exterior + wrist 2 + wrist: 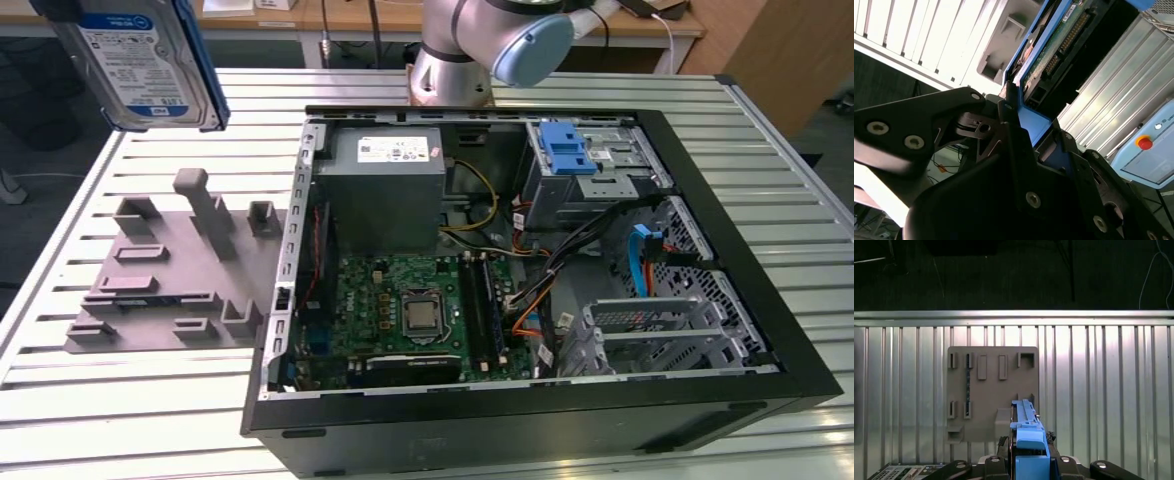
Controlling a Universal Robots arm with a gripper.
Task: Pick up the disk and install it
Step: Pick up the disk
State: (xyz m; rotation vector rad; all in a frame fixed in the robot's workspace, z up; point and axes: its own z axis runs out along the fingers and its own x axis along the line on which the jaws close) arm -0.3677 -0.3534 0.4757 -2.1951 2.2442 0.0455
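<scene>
Exterior view: flat silver blue-framed disk (140, 62) above slatted metal table (147, 400).

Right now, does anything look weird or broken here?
Nothing looks broken or spilled. The disk is up in the air near the grey holder, clamped in the tool, not inside the open computer case. That is the one thing out of place.
</scene>
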